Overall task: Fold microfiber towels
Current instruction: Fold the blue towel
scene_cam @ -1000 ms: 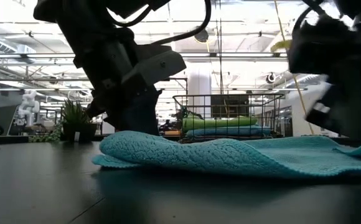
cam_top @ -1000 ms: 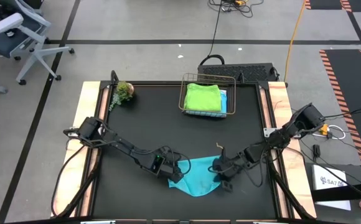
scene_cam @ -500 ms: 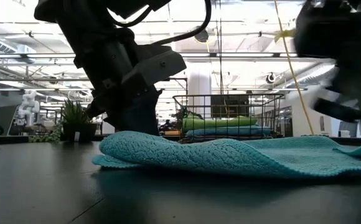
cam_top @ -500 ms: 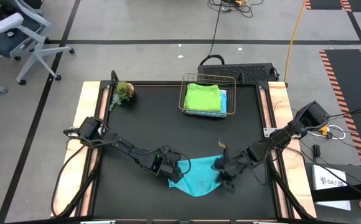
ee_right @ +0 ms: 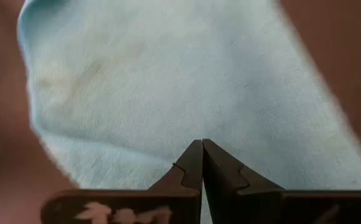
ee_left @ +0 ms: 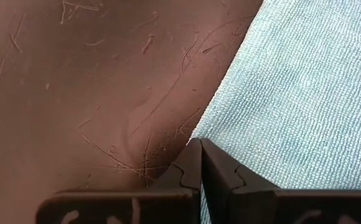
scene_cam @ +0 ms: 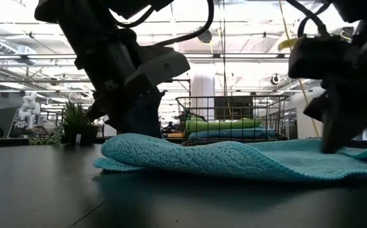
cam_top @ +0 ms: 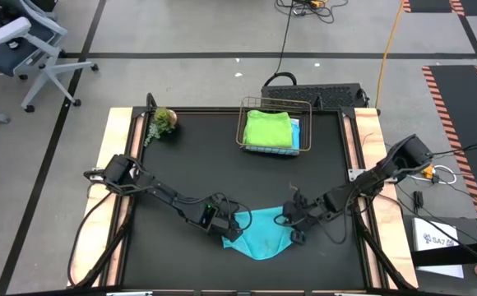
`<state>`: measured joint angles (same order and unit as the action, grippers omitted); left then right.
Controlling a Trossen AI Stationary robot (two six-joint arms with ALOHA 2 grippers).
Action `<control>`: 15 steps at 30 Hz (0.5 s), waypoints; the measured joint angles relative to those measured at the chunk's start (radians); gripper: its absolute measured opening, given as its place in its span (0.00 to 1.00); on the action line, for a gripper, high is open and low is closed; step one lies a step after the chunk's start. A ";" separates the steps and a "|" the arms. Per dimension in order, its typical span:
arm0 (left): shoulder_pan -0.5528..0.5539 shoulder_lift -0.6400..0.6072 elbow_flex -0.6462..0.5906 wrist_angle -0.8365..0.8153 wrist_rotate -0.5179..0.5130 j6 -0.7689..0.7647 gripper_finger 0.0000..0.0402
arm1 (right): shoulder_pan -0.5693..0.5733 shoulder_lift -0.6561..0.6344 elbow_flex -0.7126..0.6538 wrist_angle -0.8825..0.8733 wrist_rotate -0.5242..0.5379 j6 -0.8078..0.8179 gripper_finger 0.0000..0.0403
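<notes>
- Teal microfiber towel [cam_top: 259, 238] lies rumpled near the front edge of the black table [cam_top: 197, 164], between the two arms.
- Right gripper [cam_top: 292, 228] has its fingers pressed together; its wrist view shows the tips closed over the teal cloth, but whether any fabric is caught between them I cannot tell.
- Compared with half a second ago, this gripper has shifted slightly inward over the towel's right part, and in the low view it now hangs lower, close to the cloth.
- Left gripper [cam_top: 237, 226] sits where it was at the towel's left edge, fingers together, with the cloth's border right at its tips.
- Towel's outline looks unchanged, so no fold has been made in this last second.
- Judgement: the right arm is repositioning for a hold before a fold.
- Farther back, a wire basket [cam_top: 306, 123] holds the folded lime green towel [cam_top: 268, 129] over a blue one [cam_top: 295, 130]; a small plant [cam_top: 164, 121] stands at the far left corner.
</notes>
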<state>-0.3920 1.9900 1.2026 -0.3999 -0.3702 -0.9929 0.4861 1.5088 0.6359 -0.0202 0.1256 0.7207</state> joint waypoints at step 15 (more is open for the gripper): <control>0.000 0.000 0.000 -0.010 0.000 0.000 0.02 | 0.089 0.003 0.001 -0.006 -0.340 0.110 0.00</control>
<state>-0.3923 1.9903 1.2026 -0.4103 -0.3706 -0.9932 0.5753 1.5120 0.6365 -0.0266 -0.2147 0.8309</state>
